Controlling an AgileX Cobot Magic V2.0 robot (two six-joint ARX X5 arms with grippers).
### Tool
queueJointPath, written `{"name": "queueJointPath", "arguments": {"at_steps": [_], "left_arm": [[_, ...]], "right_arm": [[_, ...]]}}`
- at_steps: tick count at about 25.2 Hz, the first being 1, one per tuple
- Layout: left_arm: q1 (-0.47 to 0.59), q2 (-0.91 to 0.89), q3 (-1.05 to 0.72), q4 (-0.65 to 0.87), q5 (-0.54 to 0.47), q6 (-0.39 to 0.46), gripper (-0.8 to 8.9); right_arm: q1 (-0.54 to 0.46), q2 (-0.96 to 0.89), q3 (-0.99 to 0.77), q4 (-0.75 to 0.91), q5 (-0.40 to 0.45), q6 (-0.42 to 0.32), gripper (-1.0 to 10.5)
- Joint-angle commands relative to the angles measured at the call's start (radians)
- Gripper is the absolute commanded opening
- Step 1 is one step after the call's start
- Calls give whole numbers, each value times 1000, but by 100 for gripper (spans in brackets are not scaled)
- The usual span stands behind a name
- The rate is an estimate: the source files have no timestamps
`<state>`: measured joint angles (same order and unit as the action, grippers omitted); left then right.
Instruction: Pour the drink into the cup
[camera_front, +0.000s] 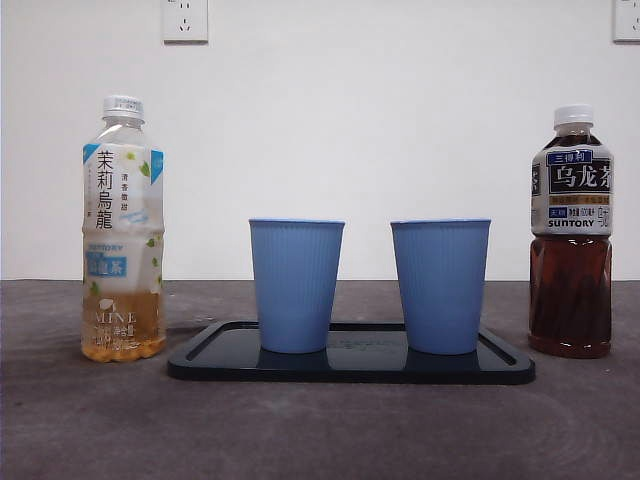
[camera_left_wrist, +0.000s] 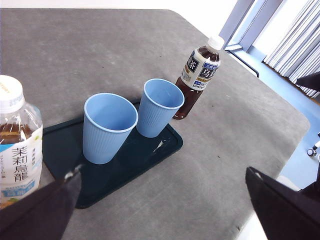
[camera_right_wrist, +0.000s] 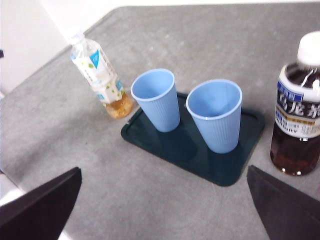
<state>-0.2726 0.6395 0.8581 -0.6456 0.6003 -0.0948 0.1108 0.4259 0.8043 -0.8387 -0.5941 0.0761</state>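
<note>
My left claw (camera_left_wrist: 160, 210) hangs released above the tabletop (camera_left_wrist: 100, 50), jaws spread wide and grasping nothing. The pale tea bottle (camera_left_wrist: 15, 145) stands just beside one jaw, cap on, only a shallow layer of drink at its bottom. Past the claw, the tray (camera_left_wrist: 150, 155) carries two blue cups: the near cup (camera_left_wrist: 109, 127) and the far cup (camera_left_wrist: 159, 107), upright, apparently empty, close together but apart. Beyond them stands the dark tea bottle (camera_left_wrist: 197, 80), just off the tray's edge.

My right claw (camera_right_wrist: 165, 210) is likewise released and bare, jaws wide. The dark tea bottle sits just beside one of its jaws, capped and nearly full; the tray and cups lie ahead, the pale bottle beyond them.

The risks, as I judge them: both bottles are tall and narrow, and each stands so near a jaw that a careless approach could clip it and topple it. Both caps look closed, so tilting either one over a cup pours nothing until the cap is off, and twisting it needs one claw to steady the body. The cups look light and thin-walled; a bottle neck or jaw brushing a rim could tip one into its neighbour. The full dark bottle is heavy and smooth, so a grasp over the label could slip as it tilts, and its drink may surge out and overshoot the cup onto the tray.
</note>
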Motion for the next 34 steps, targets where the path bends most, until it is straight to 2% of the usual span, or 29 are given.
{"name": "queueJointPath", "arguments": {"at_steps": [1, 8, 15, 19, 23, 29, 34], "left_arm": [[-4, 3, 19, 16, 2, 8, 531], [-4, 12, 19, 17, 2, 8, 531], [-4, 20, 19, 18, 2, 8, 531], [-4, 20, 19, 18, 2, 9, 531], [-4, 19, 19, 17, 2, 9, 531], [-4, 24, 19, 27, 1, 11, 530], [-4, 41, 19, 58, -3, 57, 530]], "right_arm": [[3, 3, 17, 39, 25, 35, 589], [3, 15, 13, 129, 168, 51, 589], [3, 118, -11, 242, 186, 64, 588], [4, 180, -69, 350, 254, 73, 588], [4, 218, -177, 513, 318, 79, 588], [7, 293, -356, 829, 333, 151, 588], [21, 411, -448, 1065, 344, 135, 588]]}}
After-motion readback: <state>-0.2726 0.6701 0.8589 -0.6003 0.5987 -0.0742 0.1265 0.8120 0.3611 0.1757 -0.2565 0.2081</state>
